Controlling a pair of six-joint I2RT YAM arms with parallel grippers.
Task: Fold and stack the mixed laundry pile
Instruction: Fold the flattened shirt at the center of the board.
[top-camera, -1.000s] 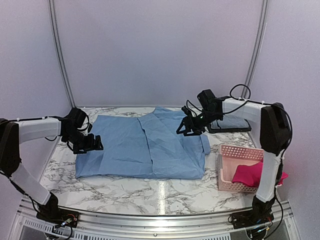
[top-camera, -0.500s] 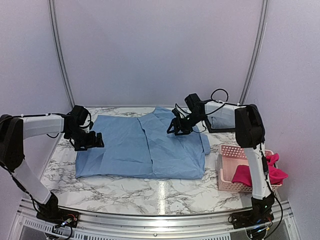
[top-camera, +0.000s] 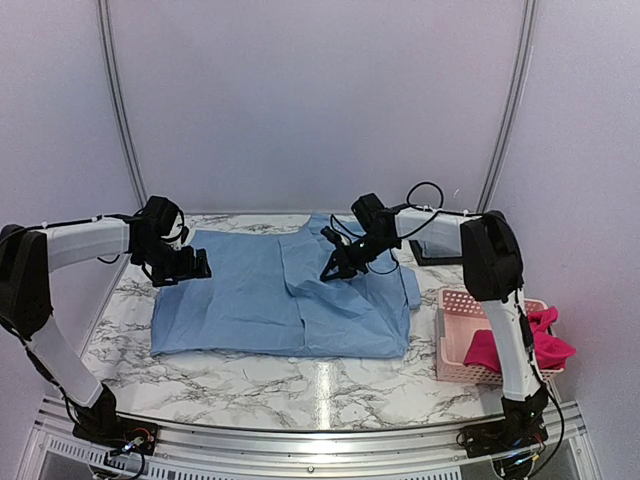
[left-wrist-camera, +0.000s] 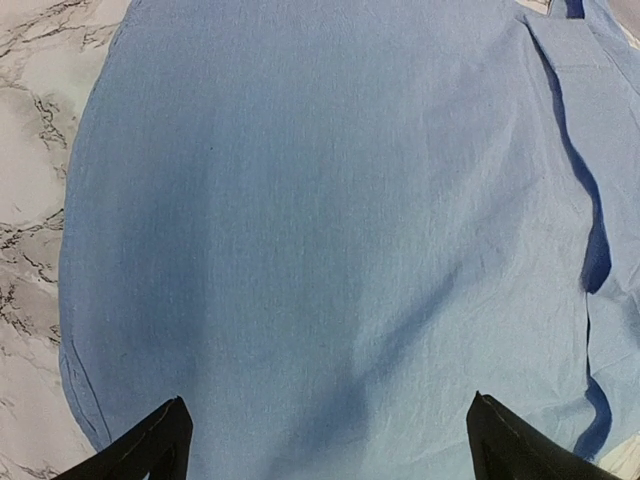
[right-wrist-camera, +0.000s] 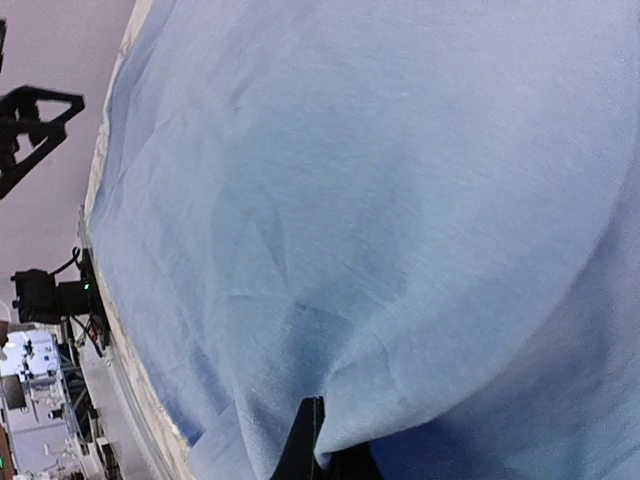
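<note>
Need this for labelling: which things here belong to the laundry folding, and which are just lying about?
Job:
blue shirt
magenta garment
right pincer, shut on the shirt
left pincer, open

Lying about:
pink basket, holding the magenta garment
dark tray

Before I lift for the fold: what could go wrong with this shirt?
The right gripper is shut on a small pucker of the blue shirt; it may hold one layer only, or slip. The left gripper hangs open over the shirt's left edge, so a one-sided lift could drag and wrinkle it.
</note>
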